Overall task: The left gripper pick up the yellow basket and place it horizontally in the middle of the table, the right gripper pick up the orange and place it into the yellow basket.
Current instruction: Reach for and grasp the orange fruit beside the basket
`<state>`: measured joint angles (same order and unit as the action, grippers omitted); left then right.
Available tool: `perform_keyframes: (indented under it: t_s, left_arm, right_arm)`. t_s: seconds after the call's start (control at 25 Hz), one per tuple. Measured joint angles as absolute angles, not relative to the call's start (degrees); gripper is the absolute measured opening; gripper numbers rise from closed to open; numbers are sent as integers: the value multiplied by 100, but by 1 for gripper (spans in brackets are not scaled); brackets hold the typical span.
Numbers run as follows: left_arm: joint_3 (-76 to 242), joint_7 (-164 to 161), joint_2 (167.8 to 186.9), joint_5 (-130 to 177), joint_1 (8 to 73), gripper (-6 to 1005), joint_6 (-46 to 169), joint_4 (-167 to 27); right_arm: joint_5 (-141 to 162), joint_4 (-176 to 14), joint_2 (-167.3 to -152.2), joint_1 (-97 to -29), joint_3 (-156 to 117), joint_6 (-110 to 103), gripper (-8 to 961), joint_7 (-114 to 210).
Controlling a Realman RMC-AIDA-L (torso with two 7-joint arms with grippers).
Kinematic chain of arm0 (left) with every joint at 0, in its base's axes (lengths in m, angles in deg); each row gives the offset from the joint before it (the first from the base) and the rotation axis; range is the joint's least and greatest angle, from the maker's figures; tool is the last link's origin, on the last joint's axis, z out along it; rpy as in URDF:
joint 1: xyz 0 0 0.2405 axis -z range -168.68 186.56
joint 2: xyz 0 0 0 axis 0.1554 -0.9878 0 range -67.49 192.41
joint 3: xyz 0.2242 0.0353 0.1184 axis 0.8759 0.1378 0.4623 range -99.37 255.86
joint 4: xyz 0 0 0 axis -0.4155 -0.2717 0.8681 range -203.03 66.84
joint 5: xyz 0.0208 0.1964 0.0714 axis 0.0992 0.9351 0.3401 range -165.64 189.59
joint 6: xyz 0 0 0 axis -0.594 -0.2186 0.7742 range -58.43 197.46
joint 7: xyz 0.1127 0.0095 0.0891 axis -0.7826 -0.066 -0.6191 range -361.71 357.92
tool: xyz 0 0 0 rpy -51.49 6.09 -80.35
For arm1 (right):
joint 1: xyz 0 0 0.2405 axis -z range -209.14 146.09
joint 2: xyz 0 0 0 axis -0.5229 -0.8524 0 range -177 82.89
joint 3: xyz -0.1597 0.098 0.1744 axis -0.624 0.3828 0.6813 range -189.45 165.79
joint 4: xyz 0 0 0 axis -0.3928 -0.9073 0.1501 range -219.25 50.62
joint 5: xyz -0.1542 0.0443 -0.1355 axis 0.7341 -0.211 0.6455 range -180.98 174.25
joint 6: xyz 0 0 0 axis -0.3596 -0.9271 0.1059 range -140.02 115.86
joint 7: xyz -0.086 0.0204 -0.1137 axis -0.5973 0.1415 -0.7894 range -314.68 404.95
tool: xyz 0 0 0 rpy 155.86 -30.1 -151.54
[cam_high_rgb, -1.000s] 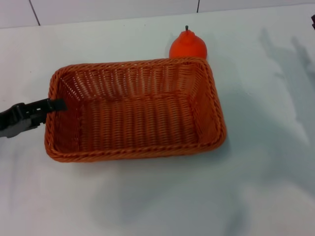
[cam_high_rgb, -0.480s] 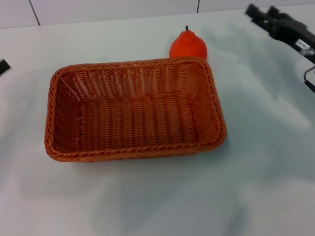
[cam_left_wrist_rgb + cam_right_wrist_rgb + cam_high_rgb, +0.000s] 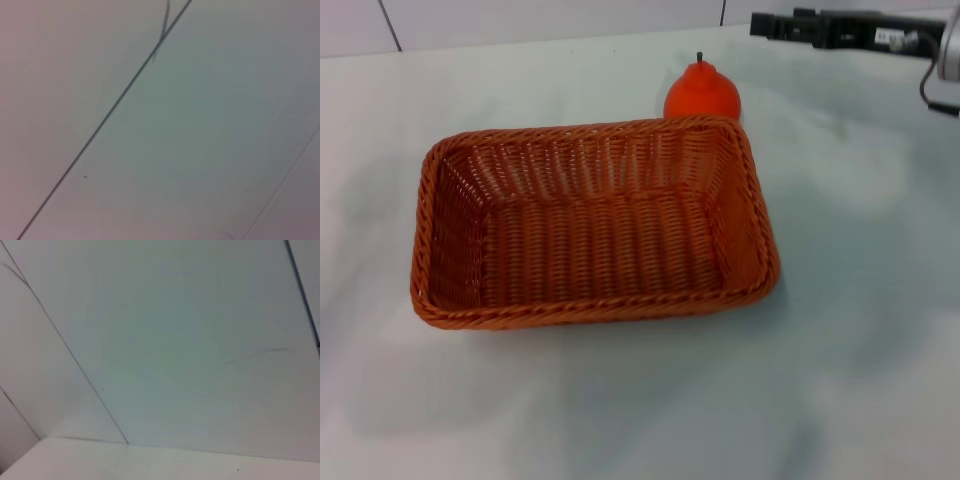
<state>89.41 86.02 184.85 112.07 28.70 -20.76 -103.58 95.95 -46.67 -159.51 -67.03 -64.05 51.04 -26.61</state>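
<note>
White and unmarked, the broad smooth surface point(image 3: 860, 330) fills the head view, with pale wall panels behind it. At the far right corner the right pincer point(image 3: 760, 23), black fingers on a silver-white arm, reaches in level and points leftward, hanging above and to the right of the fruit; half a second ago it sat further right and angled down. Whether its fingers are apart or together cannot be told from here, as they appear as one dark bar. Just below and left of its tip stands the small bright orange round fruit point(image 3: 701, 92) with a short dark stem, touching the far rim of the large rectangular orange-brown wicker basket point(image 3: 590, 222). That basket lies flat, long side across, near the middle. The left pincer, at the basket's left rim a second ago, is now out of view. Basket placement looks finished; the orange pick appears to be starting. The left wrist view shows only blank wall; the right also shows a strip of the white table top.
</note>
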Motion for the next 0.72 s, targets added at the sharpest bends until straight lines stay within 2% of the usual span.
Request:
perform_keyframes:
  t_s: [0.16,0.32,0.72]
  left_arm:
    - [8940,8479,18498,11153,2877,742,-2209,-10339]
    - [8937,8366,18521,11134,2886,740,-2267,-10260]
    - [8963,7555,18615,10981,2909,741,-2815,-10120]
  right_arm:
    - [10658,-4165,-15864,-7079,-6287,5211,809,-1680]
    - [11914,-3943,-15861,-7553,-6172,5228,805,-900]
    - [13151,-4493,-16102,-8276,-6307,4930,795,-494]
